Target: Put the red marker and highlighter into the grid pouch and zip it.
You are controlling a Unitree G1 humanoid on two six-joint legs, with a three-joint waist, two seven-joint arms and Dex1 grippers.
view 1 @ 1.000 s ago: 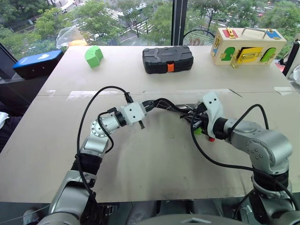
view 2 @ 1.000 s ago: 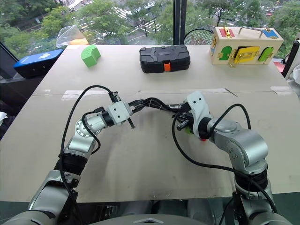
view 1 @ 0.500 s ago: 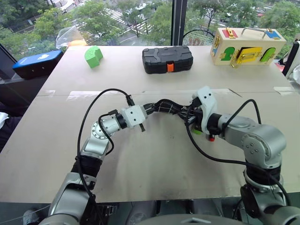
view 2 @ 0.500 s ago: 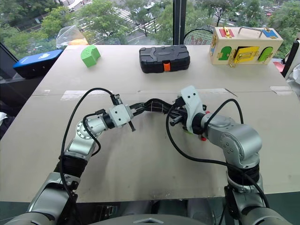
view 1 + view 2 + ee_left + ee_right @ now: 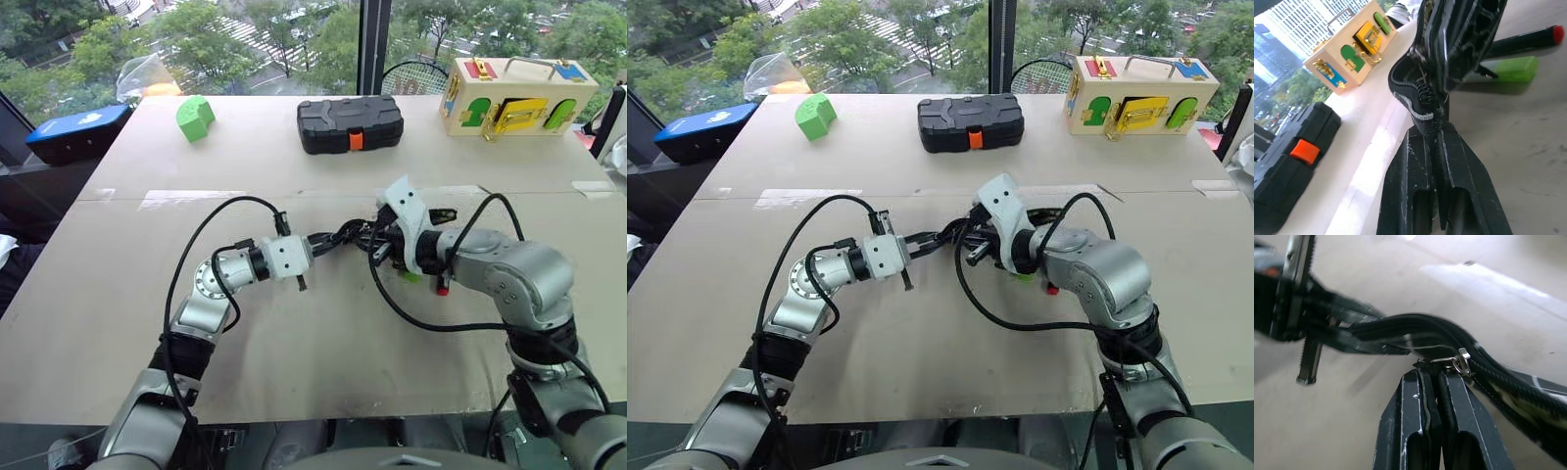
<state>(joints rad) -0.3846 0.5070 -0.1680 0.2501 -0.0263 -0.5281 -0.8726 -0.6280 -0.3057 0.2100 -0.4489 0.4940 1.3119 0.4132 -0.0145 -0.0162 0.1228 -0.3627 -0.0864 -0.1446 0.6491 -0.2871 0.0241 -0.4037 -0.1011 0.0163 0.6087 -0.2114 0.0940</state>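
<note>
The grid pouch [image 5: 345,235], black with white lines, hangs above mid-table between my two grippers. My left gripper [image 5: 1432,129] is shut on one end of it, by the end of the zipper. My right gripper [image 5: 1432,374] is shut on the zipper edge, right at the metal pull [image 5: 1459,363]. The grippers stand close together. The red marker [image 5: 1520,43] and the light green highlighter [image 5: 1513,68] lie side by side on the table under my right wrist. There the highlighter [image 5: 412,276] and the marker's red cap [image 5: 442,290] peek out.
At the back of the table are a black hard case with an orange latch [image 5: 351,123], a green block [image 5: 196,116] and a wooden latch box [image 5: 514,96]. A blue object [image 5: 78,132] sits off the table's left edge.
My right gripper has moved left along the pouch toward the left gripper, so the gap between them has shrunk. The left gripper has drawn back a little toward me.
</note>
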